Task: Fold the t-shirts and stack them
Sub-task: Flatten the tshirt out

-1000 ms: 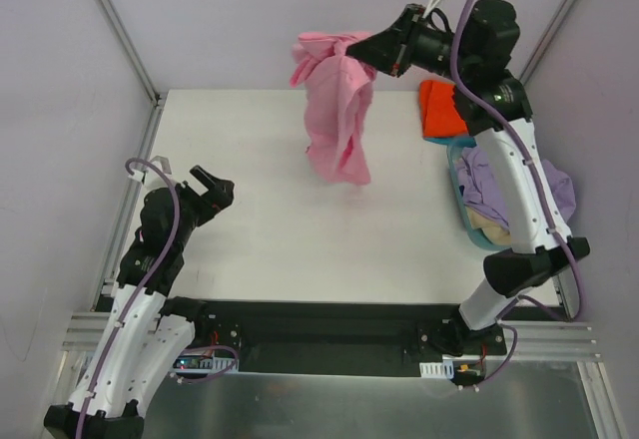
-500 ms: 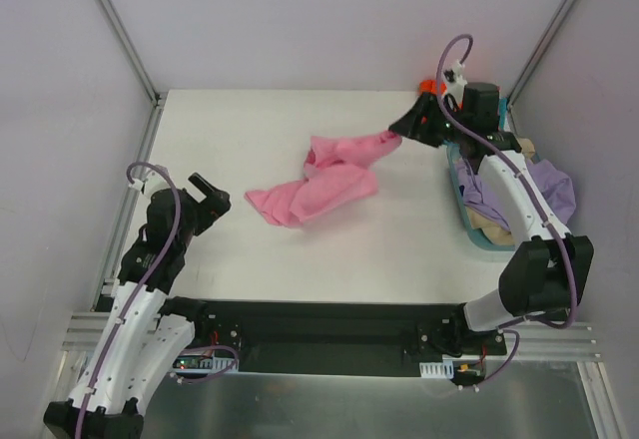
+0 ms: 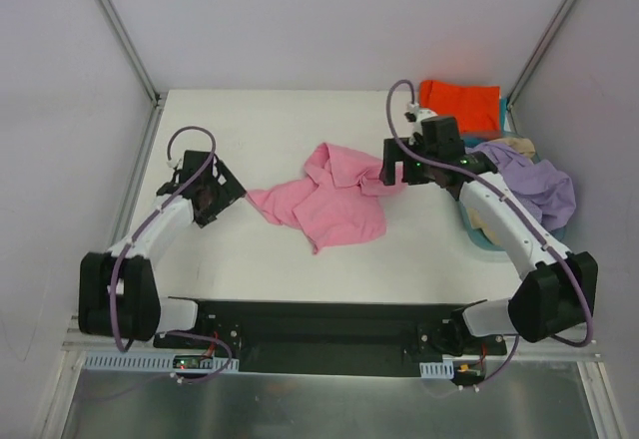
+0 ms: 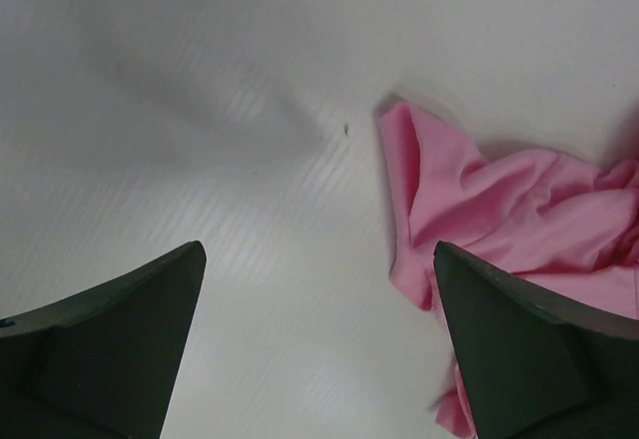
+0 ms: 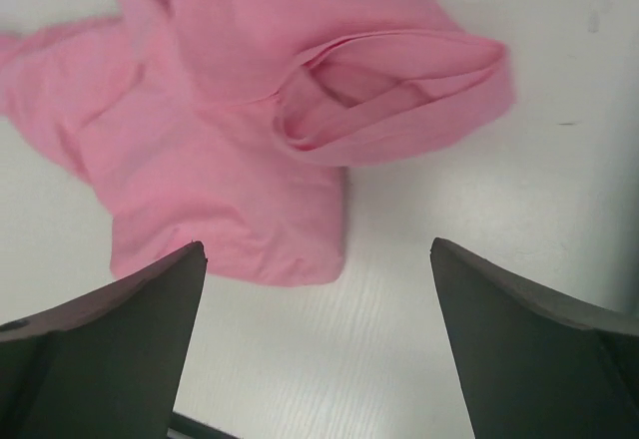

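Jaws of both grippers stand spread wide and clamp nothing: the left gripper point(image 3: 213, 192) has only bare table point(image 3: 260, 259) between its fingers, and the right gripper point(image 3: 391, 172) is likewise empty. The pink t-shirt point(image 3: 329, 200) lies crumpled on the table between the 2 grippers. Its pointed corner sits ahead of the left jaws, toward 1 finger, and its rolled opening lies just ahead of the right jaws, clear of both fingers. Behind the right gripper, an orange-red t-shirt point(image 3: 461, 102) and a lavender t-shirt point(image 3: 534, 182) rest at the light blue basket point(image 3: 477, 241). Judged risk: the cloth is bunched in several layers, so a pinch taken here may catch 2 layers or a sleeve rather than 1 hem, leaving the garment twisted once lifted; a shallow pinch may slip off the soft cloth
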Robot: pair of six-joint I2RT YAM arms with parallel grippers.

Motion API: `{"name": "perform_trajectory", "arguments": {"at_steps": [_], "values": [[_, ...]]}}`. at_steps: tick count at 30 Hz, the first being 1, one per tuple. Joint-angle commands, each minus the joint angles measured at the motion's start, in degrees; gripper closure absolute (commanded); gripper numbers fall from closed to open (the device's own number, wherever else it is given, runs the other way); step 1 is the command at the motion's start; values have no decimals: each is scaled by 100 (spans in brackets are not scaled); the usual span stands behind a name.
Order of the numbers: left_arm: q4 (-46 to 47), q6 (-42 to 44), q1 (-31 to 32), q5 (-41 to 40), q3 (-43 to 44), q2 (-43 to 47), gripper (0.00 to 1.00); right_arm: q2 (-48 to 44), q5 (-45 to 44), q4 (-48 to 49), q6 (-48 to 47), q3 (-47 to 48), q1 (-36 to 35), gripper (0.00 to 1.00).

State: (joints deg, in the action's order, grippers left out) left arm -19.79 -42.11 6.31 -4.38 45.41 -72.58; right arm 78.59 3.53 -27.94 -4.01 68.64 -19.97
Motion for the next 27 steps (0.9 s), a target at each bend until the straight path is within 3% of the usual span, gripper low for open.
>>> {"name": "perform_trajectory", "arguments": {"at_steps": [1, 7, 10, 11, 12, 14, 18, 19, 20, 22, 27], "values": [[739, 62, -235, 1034, 565, -932, 1, 218, -54, -176, -320, -17, -998, 1], [994, -105, -261, 1642, 1145, -2181, 4, 990, -150, -282, -355, 220, -2623, 1], [1021, -166, -253, 1747, 1347, -2638, 16, 1202, -151, -256, -399, 255, -3029, 0], [1065, -175, -253, 1852, 1417, -2830, 21, 1264, -177, -255, -373, 264, -3100, 1], [1100, -175, -244, 1923, 1444, -2902, 35, 1334, -282, -264, -338, 290, -3171, 0], [1205, -158, -200, 2011, 1471, -3042, 45, 1570, -318, -360, -83, 360, -3302, 0], [1293, -70, -77, 2011, 1462, -3157, 76, 2002, -799, -633, 58, 720, -3531, 1], [1294, -43, -68, 2046, 1480, -3201, 96, 2064, -853, -642, 50, 738, -3601, 0], [1294, -26, -68, 2073, 1506, -3254, 100, 2177, -889, -625, 76, 747, -3619, 1], [1294, -8, -68, 2099, 1497, -3272, 100, 2275, -863, -590, 111, 817, -3637, 5], [1329, -26, -68, 1906, 1269, -3009, 100, 2696, -820, -554, 383, 993, -3628, 24]]}}
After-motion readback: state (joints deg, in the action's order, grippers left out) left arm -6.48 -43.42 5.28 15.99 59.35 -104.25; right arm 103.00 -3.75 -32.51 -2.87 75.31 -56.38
